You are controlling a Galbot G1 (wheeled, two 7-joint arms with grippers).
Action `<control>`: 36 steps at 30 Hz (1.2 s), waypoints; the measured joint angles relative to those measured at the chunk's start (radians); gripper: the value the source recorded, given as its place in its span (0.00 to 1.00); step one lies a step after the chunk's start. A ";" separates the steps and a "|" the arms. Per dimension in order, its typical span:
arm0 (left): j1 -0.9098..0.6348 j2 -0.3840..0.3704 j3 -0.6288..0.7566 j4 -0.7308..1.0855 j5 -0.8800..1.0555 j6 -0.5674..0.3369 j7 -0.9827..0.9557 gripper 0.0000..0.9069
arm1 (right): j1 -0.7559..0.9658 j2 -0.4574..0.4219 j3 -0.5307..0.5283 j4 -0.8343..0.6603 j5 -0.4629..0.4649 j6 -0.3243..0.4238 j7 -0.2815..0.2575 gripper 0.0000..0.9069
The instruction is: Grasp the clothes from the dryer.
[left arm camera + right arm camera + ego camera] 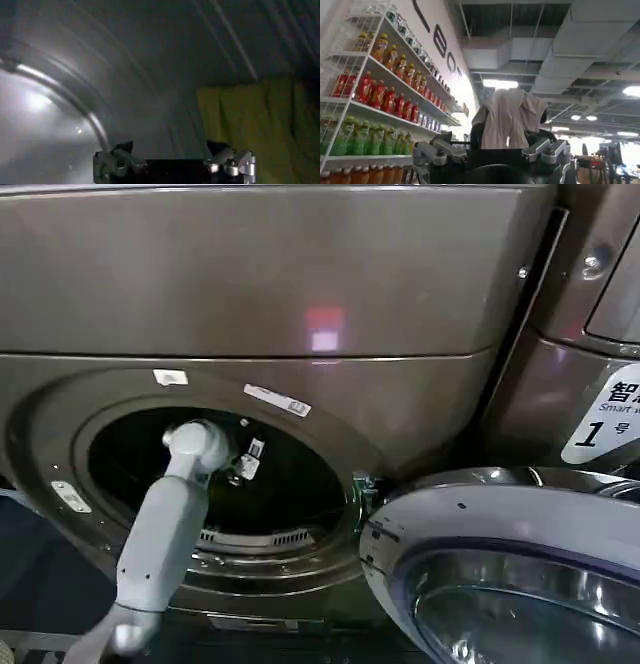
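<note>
Left arm (165, 524) reaches up into the dryer (215, 474) drum, left gripper (172, 160) spread, yellow-green cloth (255, 125) just beyond; right gripper (492, 150) spread, facing beige cloth (507, 117) (open door (500, 569) at right)

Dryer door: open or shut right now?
Open. The door hangs swung aside at the right, and the left arm reaches through the round opening into the drum.
</note>
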 measured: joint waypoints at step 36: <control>0.039 0.020 0.029 0.082 -0.238 0.118 0.011 0.00 | 0.015 -0.010 -0.031 -0.004 -0.020 -0.001 -0.005 1.00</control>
